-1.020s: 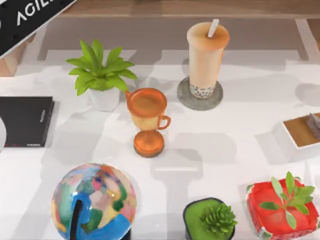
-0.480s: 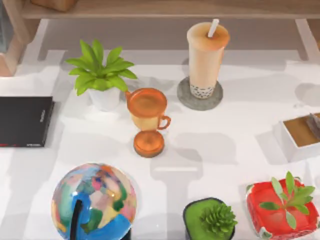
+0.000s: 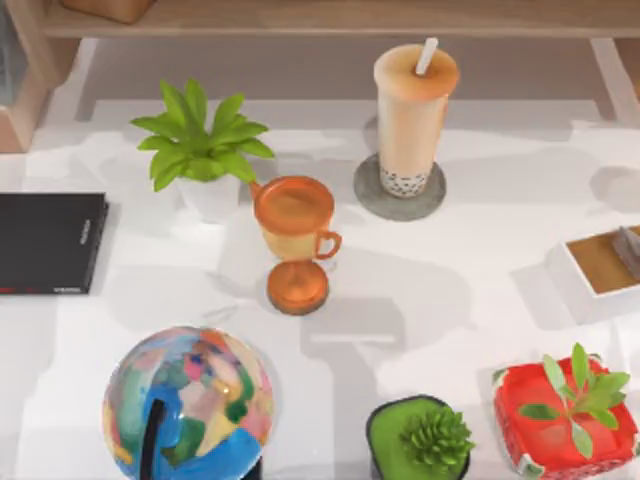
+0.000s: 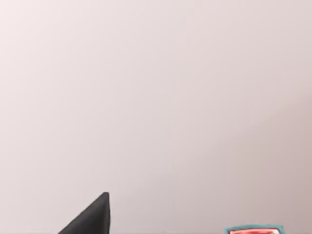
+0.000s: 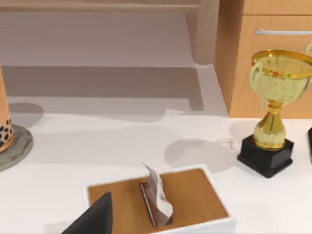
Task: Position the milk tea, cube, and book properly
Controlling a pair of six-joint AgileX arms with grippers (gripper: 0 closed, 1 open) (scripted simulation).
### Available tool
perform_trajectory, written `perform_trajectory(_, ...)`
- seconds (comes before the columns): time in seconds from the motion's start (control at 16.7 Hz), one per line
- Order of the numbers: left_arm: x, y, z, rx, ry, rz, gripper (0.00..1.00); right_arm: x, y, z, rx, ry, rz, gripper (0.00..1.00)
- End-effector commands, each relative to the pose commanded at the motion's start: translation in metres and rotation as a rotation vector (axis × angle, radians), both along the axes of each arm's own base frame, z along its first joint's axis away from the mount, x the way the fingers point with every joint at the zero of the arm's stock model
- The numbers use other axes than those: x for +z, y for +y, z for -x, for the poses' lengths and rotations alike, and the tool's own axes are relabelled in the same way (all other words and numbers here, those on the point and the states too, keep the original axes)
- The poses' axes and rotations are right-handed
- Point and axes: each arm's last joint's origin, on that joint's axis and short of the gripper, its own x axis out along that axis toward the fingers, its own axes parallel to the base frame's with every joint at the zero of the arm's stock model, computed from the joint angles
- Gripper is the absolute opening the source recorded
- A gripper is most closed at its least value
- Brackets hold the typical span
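Milk tea [image 3: 412,115] stands upright on the grey coaster [image 3: 372,203], far side of the worktop [image 3: 470,300], right of centre, straw up. It holds the same place as one second ago. Change noted: one second ago a black arm segment crossed the far-left corner of the top view. Half a second ago it was gone, and it is gone now. The shadows over the left and middle of the worktop have shifted too. Thin black book [image 3: 50,242], orange goblet [image 3: 295,235] and potted plant [image 3: 200,150] are all unmoved. Left gripper [image 4: 90,219] faces a blank pale surface; whether it is released or clenched, I cannot tell. Right gripper [image 5: 92,217] hangs just near of the white tray [image 5: 214,226] at the right edge of the worktop, state likewise not determinable. Judgement: the milk tea looks properly placed on its coaster, and the left arm has pulled back. Cube and book steps cannot be assessed from here.
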Motion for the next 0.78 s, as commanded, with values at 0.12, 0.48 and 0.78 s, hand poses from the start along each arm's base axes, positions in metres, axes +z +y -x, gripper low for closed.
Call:
perform_trajectory(0.12, -0.05, 0.009, -0.002, -0.051, 0.119, 0.058, 1.0, 0.0, 0.0, 0.0, 0.0, 0.0, 0.0, 1.0)
perform_trajectory(0.48, -0.107, 0.007, -0.004, -0.119, 0.262, 0.149, 1.0, 0.0, 0.0, 0.0, 0.0, 0.0, 0.0, 1.0)
perform_trajectory(0.78, -0.099, 0.001, -0.01, -0.116, 0.26, 0.148, 1.0, 0.0, 0.0, 0.0, 0.0, 0.0, 0.0, 1.0)
